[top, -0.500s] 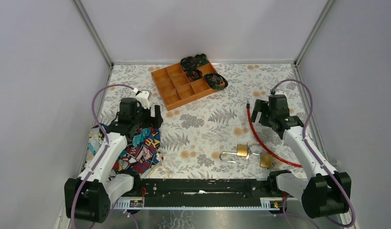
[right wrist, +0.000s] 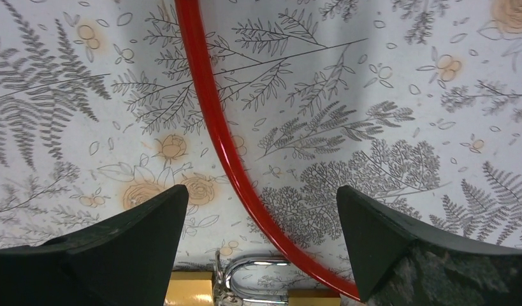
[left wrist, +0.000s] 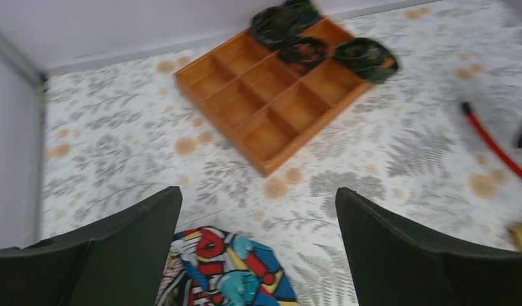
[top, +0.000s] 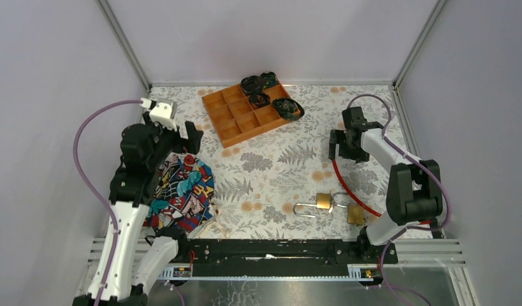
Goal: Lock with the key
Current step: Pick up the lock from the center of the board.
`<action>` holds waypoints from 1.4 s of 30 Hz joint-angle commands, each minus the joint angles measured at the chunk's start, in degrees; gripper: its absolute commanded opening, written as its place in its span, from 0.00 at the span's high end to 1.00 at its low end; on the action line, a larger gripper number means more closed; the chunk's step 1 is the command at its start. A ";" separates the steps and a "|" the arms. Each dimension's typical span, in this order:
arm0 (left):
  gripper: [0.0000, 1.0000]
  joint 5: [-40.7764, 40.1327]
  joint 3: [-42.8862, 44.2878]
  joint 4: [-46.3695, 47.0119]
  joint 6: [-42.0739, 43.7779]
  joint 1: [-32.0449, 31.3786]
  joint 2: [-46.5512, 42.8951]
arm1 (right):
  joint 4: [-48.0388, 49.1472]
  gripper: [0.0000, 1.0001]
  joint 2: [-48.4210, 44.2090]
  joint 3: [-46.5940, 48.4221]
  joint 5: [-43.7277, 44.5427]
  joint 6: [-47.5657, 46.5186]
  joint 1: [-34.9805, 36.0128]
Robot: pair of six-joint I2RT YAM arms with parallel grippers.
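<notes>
Floral table (top: 271, 182) bears wooden tray (top: 236, 124); padlocks (top: 323, 201); red cable (right wrist: 212, 127); patterned cloth (top: 181, 191).

Soft, even light washes over the floral-patterned white tablecloth (top: 271, 172), with only faint shadows under the arms. The left wrist view is smeared with motion blur, and the orange wooden compartment tray (left wrist: 271, 102) looks soft-edged. The right wrist view is crisp, with a thin highlight running along the glossy red cable (right wrist: 213, 127).
</notes>
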 commanded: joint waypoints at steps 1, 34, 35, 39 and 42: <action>0.02 15.23 -4.75 0.30 -5.00 0.05 -3.75 | -5.81 0.08 7.35 6.07 -1.66 -4.08 -0.23; 0.31 19.40 -14.66 20.53 -31.09 -5.67 0.89 | 10.17 1.00 -1.97 15.15 -18.98 13.28 -0.19; 0.32 19.37 -14.62 21.58 -32.54 -7.21 3.14 | 13.22 1.00 -3.87 13.23 -20.28 16.35 -0.13; 0.29 19.11 -13.36 28.04 -33.23 -13.40 9.00 | 23.09 1.00 -9.34 8.43 -22.94 26.38 1.31; 0.23 17.90 -11.96 31.19 -28.96 -17.91 13.20 | 26.76 1.00 -12.47 6.42 -20.13 30.68 5.35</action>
